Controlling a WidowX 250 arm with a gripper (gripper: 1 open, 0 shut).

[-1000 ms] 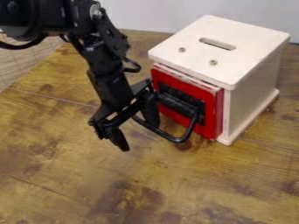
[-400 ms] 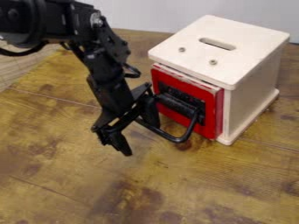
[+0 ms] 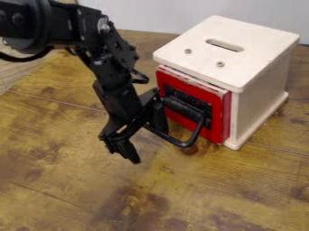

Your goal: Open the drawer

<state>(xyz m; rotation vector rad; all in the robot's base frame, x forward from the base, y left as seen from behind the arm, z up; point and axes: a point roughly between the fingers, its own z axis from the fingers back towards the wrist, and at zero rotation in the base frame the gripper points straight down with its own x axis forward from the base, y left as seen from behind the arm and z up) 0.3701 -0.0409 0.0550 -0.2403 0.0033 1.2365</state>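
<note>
The red drawer point(image 3: 182, 91) sits in the front of a cream-white cube housing point(image 3: 248, 68) and looks nearly flush with it. It has a red front panel point(image 3: 197, 112), and a large black loop handle point(image 3: 182, 142) sticks out toward the lower left. My black gripper point(image 3: 137, 135) points steeply down at the left end of that loop. It is open, with one finger point(image 3: 126, 150) low on the table side and the other up by the handle. Whether a finger touches the handle I cannot tell.
The cube stands on a worn wooden tabletop point(image 3: 72, 189), with a slot point(image 3: 223, 43) in its top face. My dark arm point(image 3: 90, 50) reaches in from the upper left. Bare wood lies in front of and to the left of the drawer.
The arm's upper links have leaned slightly toward the cube. The gripper stays at the handle's left end and is still open. The drawer has not moved.
</note>
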